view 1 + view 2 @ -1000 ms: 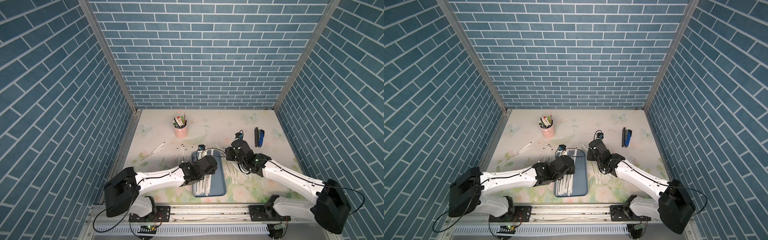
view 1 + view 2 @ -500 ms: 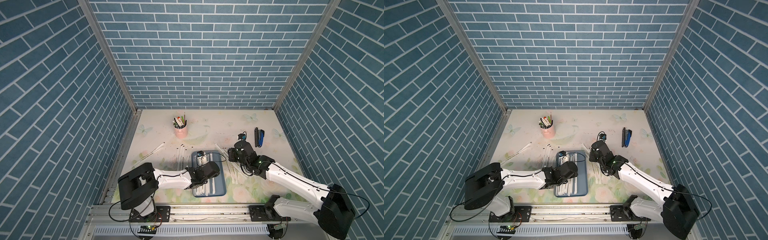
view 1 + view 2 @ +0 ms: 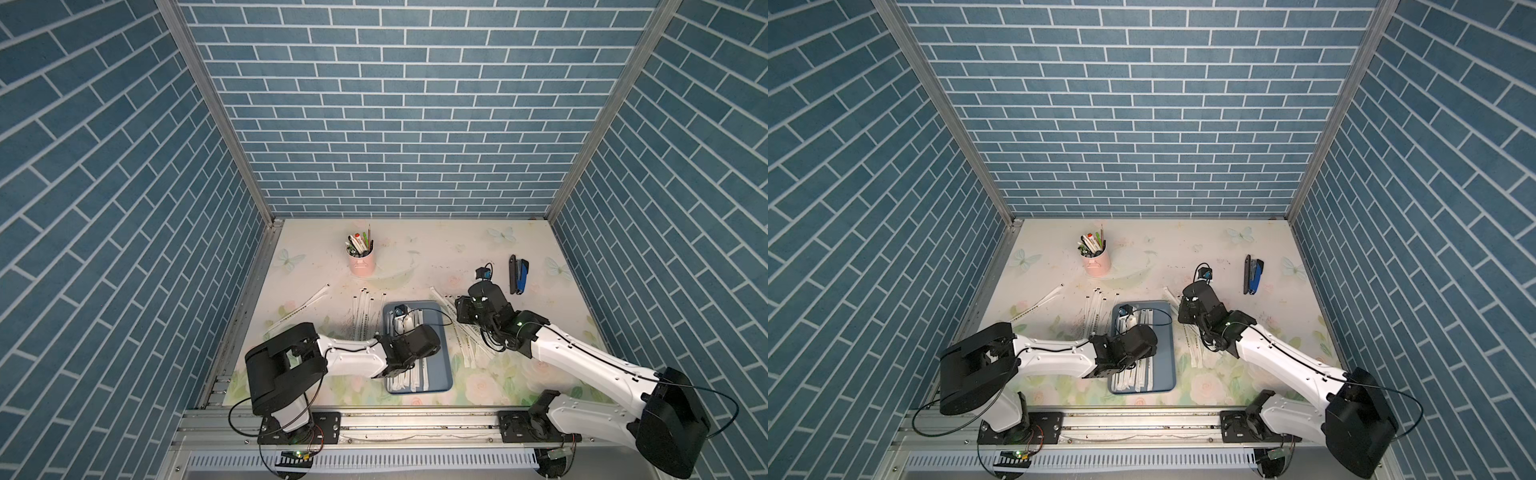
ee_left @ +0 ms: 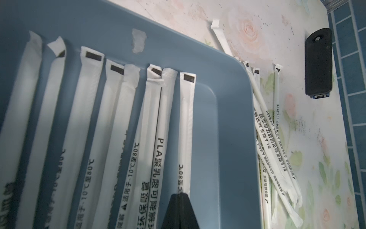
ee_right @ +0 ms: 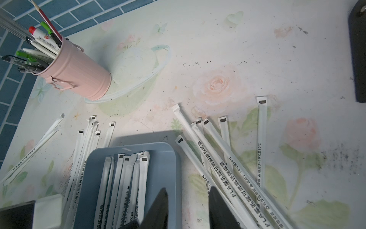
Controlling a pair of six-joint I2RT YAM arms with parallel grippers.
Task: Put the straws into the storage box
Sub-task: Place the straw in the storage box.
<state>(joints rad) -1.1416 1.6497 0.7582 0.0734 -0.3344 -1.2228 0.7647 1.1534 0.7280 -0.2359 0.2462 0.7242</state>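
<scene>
Left fingers (image 4: pixel 174 214) pressed together over storage box (image 4: pixel 233 138), where straws (image 4: pixel 165 119) lie side by side to fit; right fingers (image 5: pixel 219 208) spread, empty, above loose straws (image 5: pixel 227 174) on table (image 5: pixel 257 49) just beside it, likely the next pick.

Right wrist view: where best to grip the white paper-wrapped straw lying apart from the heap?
The white paper-wrapped straw: near its black-marked end, from straight above, across its width. It lies flat, and only that stretch clears the crossed straws.
</scene>
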